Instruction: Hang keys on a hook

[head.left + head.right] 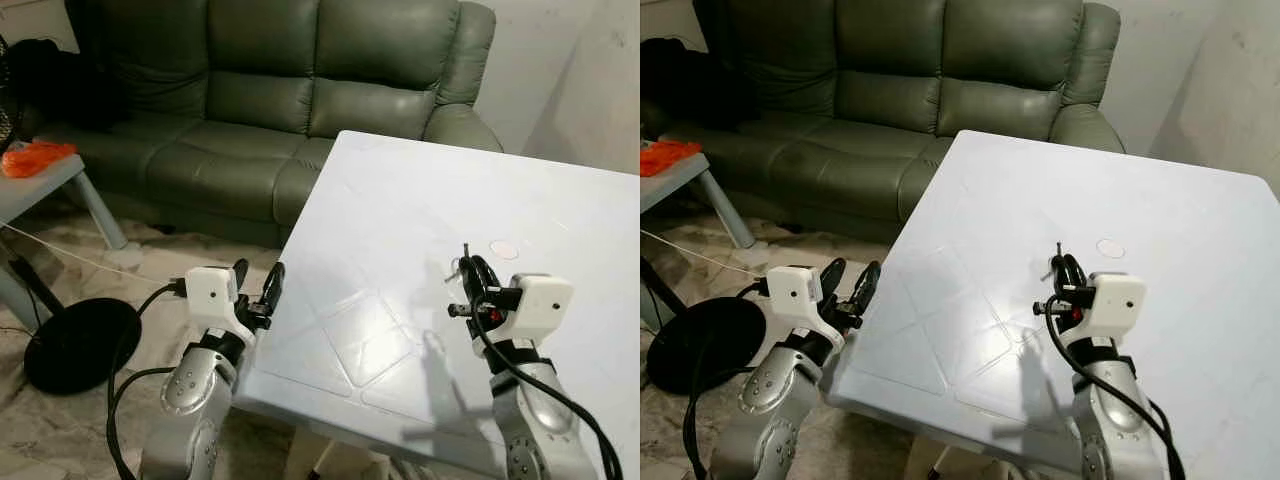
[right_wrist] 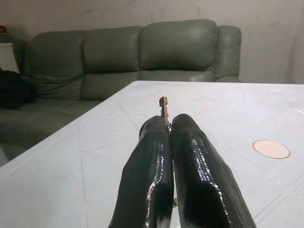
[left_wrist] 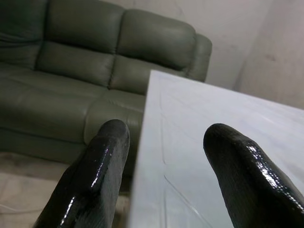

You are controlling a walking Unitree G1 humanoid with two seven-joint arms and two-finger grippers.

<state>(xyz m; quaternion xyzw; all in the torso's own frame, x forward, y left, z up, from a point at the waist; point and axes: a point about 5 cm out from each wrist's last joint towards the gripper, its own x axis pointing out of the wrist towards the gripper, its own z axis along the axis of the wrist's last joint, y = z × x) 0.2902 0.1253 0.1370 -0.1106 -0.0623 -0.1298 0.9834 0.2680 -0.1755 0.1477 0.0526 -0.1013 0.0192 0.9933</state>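
Note:
My right gripper (image 1: 472, 272) is shut on the keys (image 2: 164, 108) above the white table (image 1: 400, 210). One key tip sticks up from between the black fingers (image 2: 190, 156) in the right wrist view. In the eye views a thin metal piece pokes out beside the fingertips. My left gripper (image 1: 256, 282) is open at the table's near left edge, with nothing between its fingers (image 3: 95, 166). I see no hook in these views.
A small round pale disc (image 1: 504, 249) lies on the table beyond my right gripper. A green leather sofa (image 1: 270, 100) stands behind the table. A grey side table (image 1: 40, 180) with an orange object (image 1: 35, 157) and a black round base (image 1: 75, 340) are at left.

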